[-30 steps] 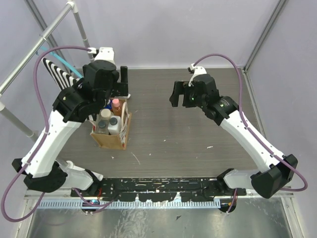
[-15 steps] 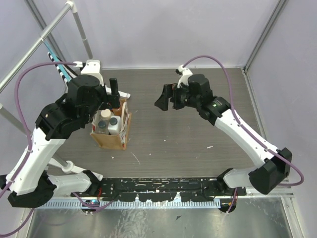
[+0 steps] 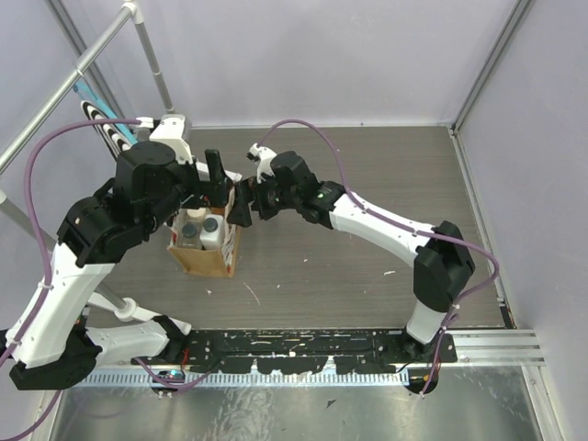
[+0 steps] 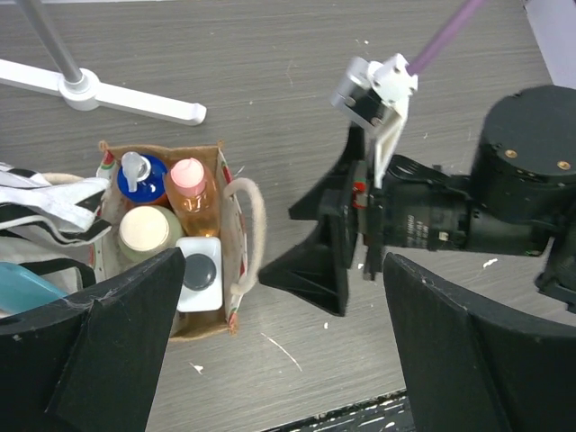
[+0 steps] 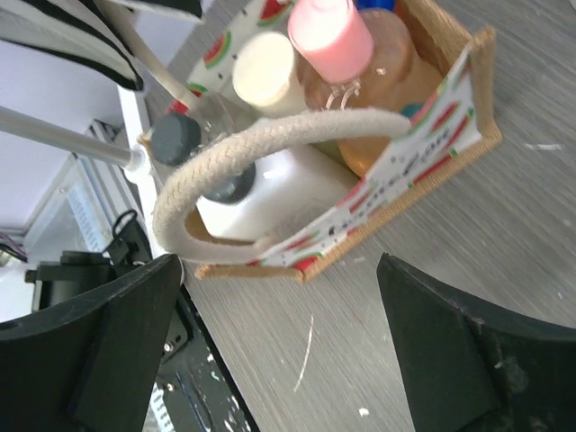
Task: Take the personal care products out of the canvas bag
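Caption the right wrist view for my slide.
Open right gripper faces tan canvas bag holding pink-capped orange bottle behind white rope handle.

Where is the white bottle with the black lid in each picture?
Top view: the white bottle is left of the middle, standing in the bag.
Left wrist view: lower left, in the bag's bottom right corner, next to the rope handle.
Right wrist view: upper middle, partly behind the rope handle.
Shared landmark: the brown bag shows in all three.
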